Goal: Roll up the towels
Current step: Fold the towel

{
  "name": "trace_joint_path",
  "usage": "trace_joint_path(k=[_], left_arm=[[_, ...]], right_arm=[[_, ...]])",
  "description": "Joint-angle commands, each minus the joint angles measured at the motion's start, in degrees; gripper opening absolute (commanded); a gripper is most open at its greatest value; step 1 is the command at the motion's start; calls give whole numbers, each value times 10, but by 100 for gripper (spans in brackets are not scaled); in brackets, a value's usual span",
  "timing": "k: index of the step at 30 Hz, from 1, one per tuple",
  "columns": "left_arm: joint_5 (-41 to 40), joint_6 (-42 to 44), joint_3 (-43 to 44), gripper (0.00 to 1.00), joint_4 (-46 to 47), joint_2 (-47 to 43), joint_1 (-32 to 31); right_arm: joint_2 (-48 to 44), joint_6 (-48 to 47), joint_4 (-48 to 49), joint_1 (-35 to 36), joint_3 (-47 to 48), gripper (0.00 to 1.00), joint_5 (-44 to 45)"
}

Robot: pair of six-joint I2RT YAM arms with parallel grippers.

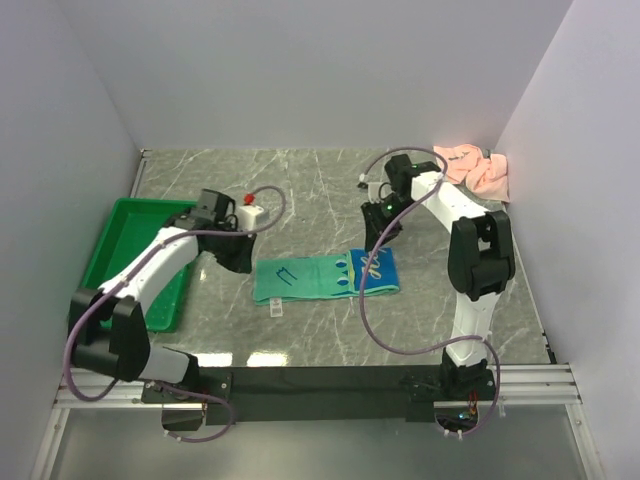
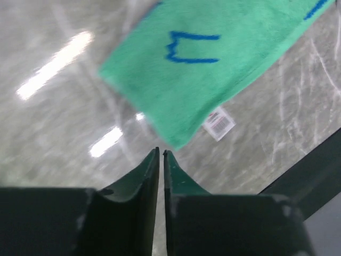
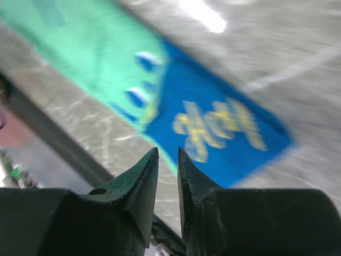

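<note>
You get soft, even overhead light in the top view: pale walls, and only faint shadows beneath the arms. The glossy bench (image 1: 320, 180) throws back white glare near its front edge, and 2 bright streaks show in the left wrist view. Both wrist views are blurred. The teal towel (image 2: 202, 69) looks soft-edged there, and in the right wrist view its blue end and lettering smear. The left tool (image 2: 160, 153) and right tool (image 3: 168, 152) sit dark and underlit, yet fairly sharp.

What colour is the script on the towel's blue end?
Yellow, on the teal and blue towel; clearest in the right wrist view.
</note>
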Motion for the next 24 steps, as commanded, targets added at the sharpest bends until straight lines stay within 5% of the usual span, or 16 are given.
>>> trace_joint_path(k=[1, 7, 16, 24], left_arm=[[-11, -29, 21, 12, 36, 34, -49], [-38, -61, 49, 1, 59, 127, -97], [-78, -66, 112, 1, 76, 247, -105], [-140, -2, 274, 0, 66, 363, -102]], right_arm=[[9, -26, 3, -26, 27, 28, 64], [42, -34, 28, -28, 15, 27, 97], [17, -32, 79, -29, -107, 19, 97], [-66, -27, 92, -7, -231, 19, 14]])
